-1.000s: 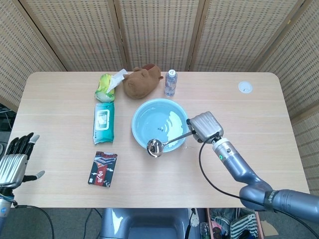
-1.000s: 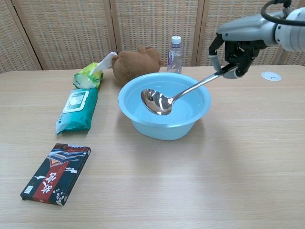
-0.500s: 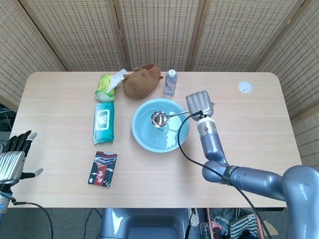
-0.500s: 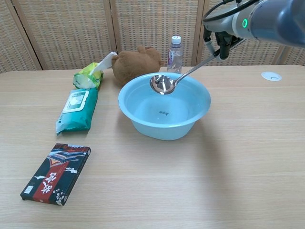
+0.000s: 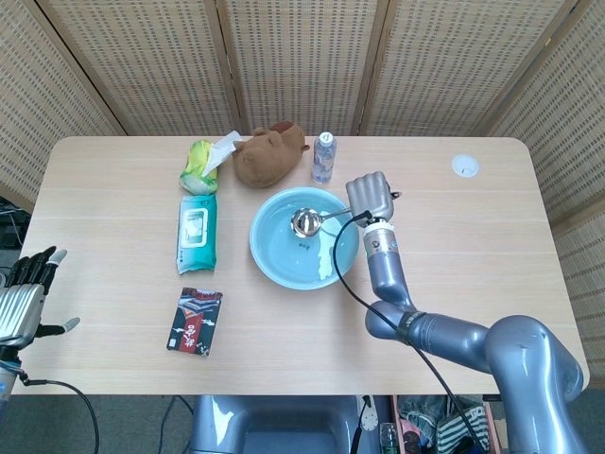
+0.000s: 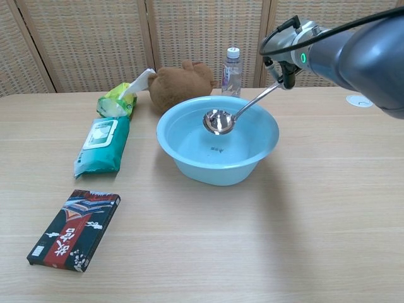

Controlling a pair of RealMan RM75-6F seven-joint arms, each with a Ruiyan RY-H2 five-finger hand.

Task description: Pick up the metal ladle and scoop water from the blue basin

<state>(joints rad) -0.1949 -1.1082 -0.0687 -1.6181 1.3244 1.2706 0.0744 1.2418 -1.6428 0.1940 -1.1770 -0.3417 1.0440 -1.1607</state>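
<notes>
The blue basin (image 5: 274, 260) (image 6: 252, 158) holds water and stands mid-table. My right hand (image 5: 370, 197) (image 6: 282, 68) grips the handle of the metal ladle (image 5: 305, 222) (image 6: 219, 122) at the basin's right rim. The ladle's bowl hangs over the water inside the basin, slightly above the surface in the chest view. My left hand (image 5: 24, 301) hangs at the table's left edge with its fingers apart and nothing in it; the chest view does not show it.
Behind the basin stand a brown plush toy (image 5: 269, 154), a small water bottle (image 5: 324, 157) and a green tissue pack (image 5: 200, 165). A teal wipes pack (image 5: 197, 234) and a dark box (image 5: 195, 321) lie to the left. A white disc (image 5: 464, 166) lies far right.
My right hand swung the ladle from the basin's near rim up and back over the water, then lowered its bowl a little. The left hand drifted slightly outward.
</notes>
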